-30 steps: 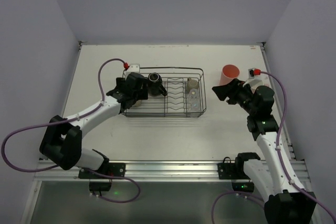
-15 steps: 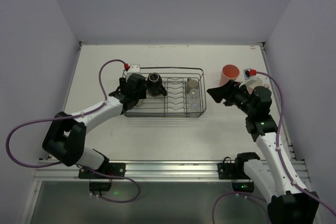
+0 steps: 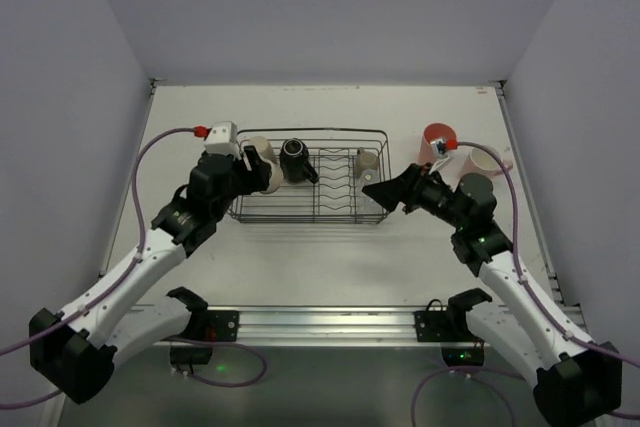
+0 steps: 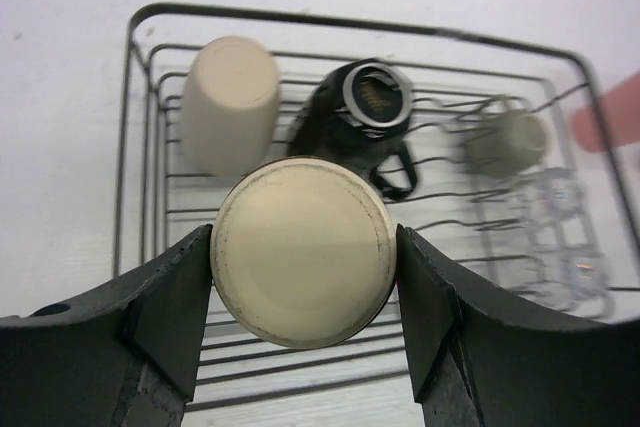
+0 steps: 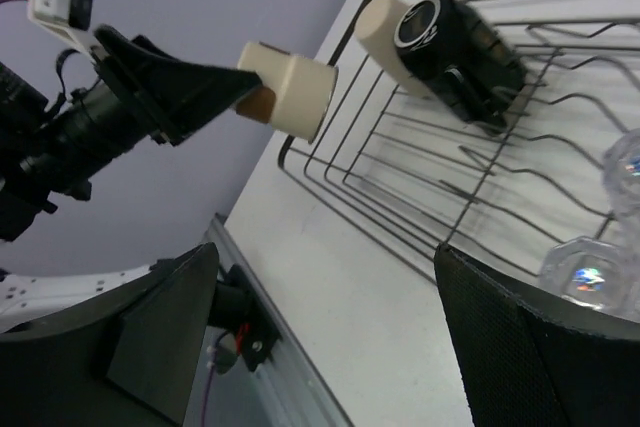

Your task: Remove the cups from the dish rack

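The dark wire dish rack (image 3: 312, 209) sits mid-table. My left gripper (image 3: 247, 173) is shut on a tan cup (image 3: 268, 179), held sideways above the rack's left end. In the left wrist view its round base (image 4: 303, 252) fills the gap between my fingers (image 4: 165, 292). In the rack lie a second tan cup (image 4: 230, 102), a black mug (image 4: 365, 112), a small grey-olive cup (image 4: 510, 142) and two clear glasses (image 4: 555, 217). My right gripper (image 3: 385, 192) is open and empty at the rack's right end. A coral-pink tumbler (image 3: 437, 142) and a pale pink mug (image 3: 487, 160) stand on the table to the right.
The wavy plate dividers (image 3: 335, 182) fill the rack's middle. The right wrist view shows the left gripper (image 5: 170, 87) with the held cup (image 5: 290, 95) above the rack's corner, and the table's metal front rail (image 5: 235, 297). Grey walls close in the table.
My left arm has drawn back and lifted the tan cup up out of the rack's left end. My right gripper has moved left, from beside the coral tumbler to the rack's right end.
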Controlling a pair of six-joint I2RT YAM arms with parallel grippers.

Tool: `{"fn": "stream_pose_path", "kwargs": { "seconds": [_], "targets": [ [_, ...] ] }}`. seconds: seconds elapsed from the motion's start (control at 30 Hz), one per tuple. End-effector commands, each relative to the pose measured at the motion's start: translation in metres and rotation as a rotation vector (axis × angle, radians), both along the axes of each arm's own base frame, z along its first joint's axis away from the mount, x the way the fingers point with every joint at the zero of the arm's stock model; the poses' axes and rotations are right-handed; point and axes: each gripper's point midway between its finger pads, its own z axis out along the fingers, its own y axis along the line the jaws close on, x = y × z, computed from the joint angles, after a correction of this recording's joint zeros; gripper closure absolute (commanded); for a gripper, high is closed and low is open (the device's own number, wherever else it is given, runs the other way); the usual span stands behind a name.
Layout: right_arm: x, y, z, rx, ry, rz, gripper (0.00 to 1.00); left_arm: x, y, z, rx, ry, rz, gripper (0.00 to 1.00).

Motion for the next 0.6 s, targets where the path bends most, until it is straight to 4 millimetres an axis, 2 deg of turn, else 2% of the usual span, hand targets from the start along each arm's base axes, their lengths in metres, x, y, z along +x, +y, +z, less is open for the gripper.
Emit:
{"fn": "stream_pose_path", "kwargs": {
  "seconds": [0.0, 0.03, 0.07, 0.1, 0.13, 0.27, 0.3, 0.4, 0.47, 0.53, 0.57],
  "targets": [
    [-0.01, 0.029, 0.024, 0.109, -0.059, 0.096, 0.09, -0.02, -0.032, 0.039, -0.218, -0.062, -0.159, 0.77],
    [-0.012, 0.034, 0.024, 0.12, -0.058, 0.109, 0.09, -0.027, -0.038, 0.055, -0.274, -0.104, -0.202, 0.77],
    [-0.014, 0.045, 0.026, 0.135, -0.07, 0.136, 0.09, -0.036, -0.056, 0.074, -0.373, -0.145, -0.297, 0.77],
    [-0.016, 0.05, 0.026, 0.151, -0.062, 0.153, 0.09, -0.043, -0.064, 0.077, -0.418, -0.155, -0.347, 0.78],
    [-0.017, 0.055, 0.026, 0.159, -0.057, 0.167, 0.09, -0.049, -0.071, 0.09, -0.489, -0.176, -0.381, 0.78],
    [-0.022, 0.076, 0.032, 0.2, -0.064, 0.236, 0.1, -0.074, -0.095, 0.115, -0.644, -0.205, -0.565, 0.78],
    [-0.022, 0.081, 0.031, 0.207, -0.05, 0.25, 0.11, -0.077, -0.098, 0.112, -0.662, -0.194, -0.587, 0.78],
    [-0.024, 0.092, 0.043, 0.239, -0.076, 0.281, 0.13, -0.085, -0.104, 0.114, -0.71, -0.189, -0.638, 0.78],
    [-0.022, 0.1, 0.047, 0.248, -0.071, 0.299, 0.16, -0.092, -0.108, 0.121, -0.759, -0.203, -0.683, 0.77],
    [-0.023, 0.108, 0.052, 0.268, -0.081, 0.323, 0.21, -0.095, -0.111, 0.117, -0.782, -0.185, -0.702, 0.77],
    [-0.023, 0.11, 0.058, 0.286, -0.082, 0.332, 0.27, -0.096, -0.112, 0.116, -0.788, -0.189, -0.709, 0.77]
  ]
}}
